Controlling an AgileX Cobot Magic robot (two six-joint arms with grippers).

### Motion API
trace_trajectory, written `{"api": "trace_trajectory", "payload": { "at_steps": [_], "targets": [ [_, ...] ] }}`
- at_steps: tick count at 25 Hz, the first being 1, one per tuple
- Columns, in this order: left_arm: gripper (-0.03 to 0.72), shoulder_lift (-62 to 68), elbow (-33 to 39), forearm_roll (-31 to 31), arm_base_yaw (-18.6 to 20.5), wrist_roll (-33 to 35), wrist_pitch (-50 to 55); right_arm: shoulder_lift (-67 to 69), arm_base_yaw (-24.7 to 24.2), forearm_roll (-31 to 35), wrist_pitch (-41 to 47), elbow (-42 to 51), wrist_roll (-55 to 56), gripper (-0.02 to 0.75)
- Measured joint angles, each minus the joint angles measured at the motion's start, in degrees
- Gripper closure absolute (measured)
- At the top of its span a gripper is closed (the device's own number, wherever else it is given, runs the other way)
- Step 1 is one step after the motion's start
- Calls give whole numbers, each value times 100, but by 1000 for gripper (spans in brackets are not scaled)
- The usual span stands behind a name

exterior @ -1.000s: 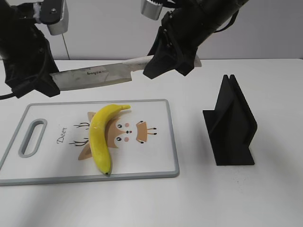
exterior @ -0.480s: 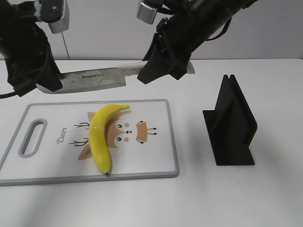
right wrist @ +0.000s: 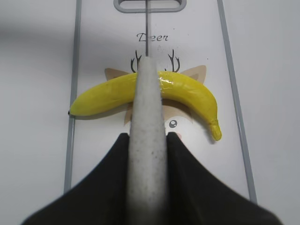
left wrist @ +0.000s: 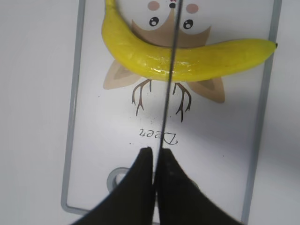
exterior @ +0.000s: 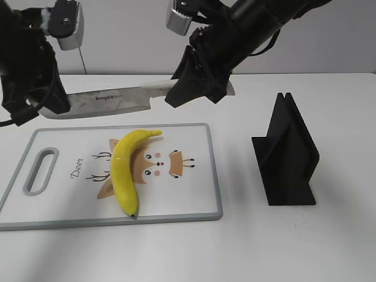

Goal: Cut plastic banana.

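Holding the knife [exterior: 111,98] level above the banana [exterior: 125,170], your right gripper [exterior: 200,82] clamps the handle and your left gripper [exterior: 41,97] pinches the blade tip, steadying it for a crosswise cut.

The exterior view looks down at a slant from the front across the cutting board [exterior: 194,200] on the counter [exterior: 247,247]. Both wrist views look steeply down on that same board from close above, from opposite ends, sharing its plastic banana [left wrist: 187,58] and deer print [right wrist: 154,37].
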Motion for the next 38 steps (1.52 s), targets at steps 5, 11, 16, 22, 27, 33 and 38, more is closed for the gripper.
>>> {"api": "trace_trajectory", "payload": {
  "at_steps": [5, 11, 16, 22, 27, 33, 38],
  "targets": [
    [698, 69, 599, -29, -18, -276, -485, 161, 35, -280, 10, 0, -20, 555],
    [698, 121, 965, 79, -22, -338, -962, 432, 164, -495, -135, 0, 30, 555],
    [698, 155, 993, 290, -22, -338, -1211, 528, 272, -745, -376, -35, 264, 555],
    [698, 479, 993, 86, -77, -333, -1283, 581, 298, -1159, -377, 81, 601, 555],
    [697, 550, 998, 89, -104, -333, -1331, 732, 298, -1228, -480, 196, 654, 555],
    [695, 1014, 998, -44, -104, -322, -1410, 1011, 308, -1363, -515, 196, 673, 555],
    [693, 1102, 933, -70, -104, -306, -1380, 1169, 308, -1459, -515, 178, 697, 555]
  ]
}}
